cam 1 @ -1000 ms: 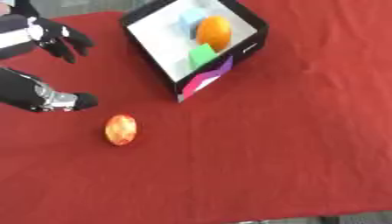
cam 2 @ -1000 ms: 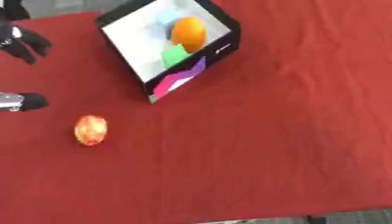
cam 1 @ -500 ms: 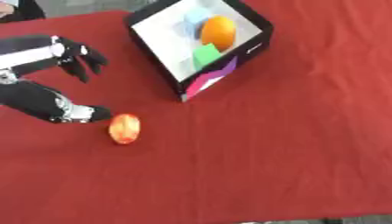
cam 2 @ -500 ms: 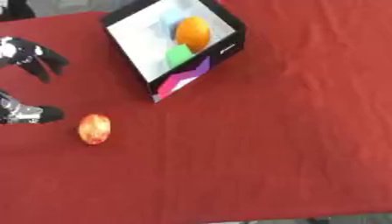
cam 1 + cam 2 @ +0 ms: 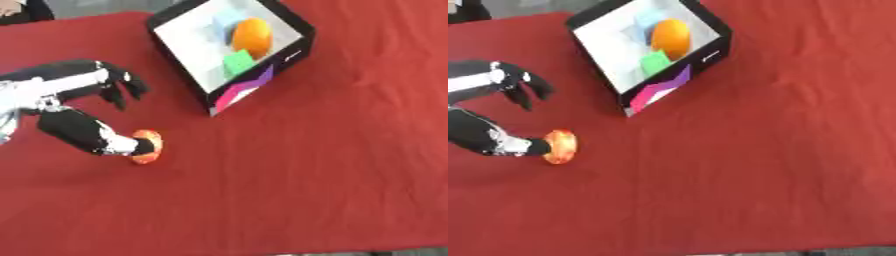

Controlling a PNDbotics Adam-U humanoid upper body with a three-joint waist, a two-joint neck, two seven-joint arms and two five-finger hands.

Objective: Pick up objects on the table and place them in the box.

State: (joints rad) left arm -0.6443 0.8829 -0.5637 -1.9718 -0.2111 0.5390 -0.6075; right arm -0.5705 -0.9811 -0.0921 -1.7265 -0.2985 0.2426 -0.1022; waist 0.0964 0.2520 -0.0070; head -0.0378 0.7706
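Your left hand comes in from nine o'clock over the red tablecloth. It is spread wide: the fingers reach toward the box at about two o'clock from the palm, and the thumb stretches down toward four o'clock. The tip of the thumb is above the fruit, a small orange-red piece with a yellowish patch. The fingers are well apart from the fruit and do not curl round it, so the hand holds nothing.

The fruit lies on the cloth at about eight o'clock from the box, near it but not touching. The box is black outside and white inside, and sits flat with its opening facing up toward you. A pink and purple flap shows at its near corner. Inside it, an orange ball sits toward the right side, with a green block just beside it at seven o'clock and a pale blue shape at ten o'clock from the ball.

Your right hand does not show in either view.
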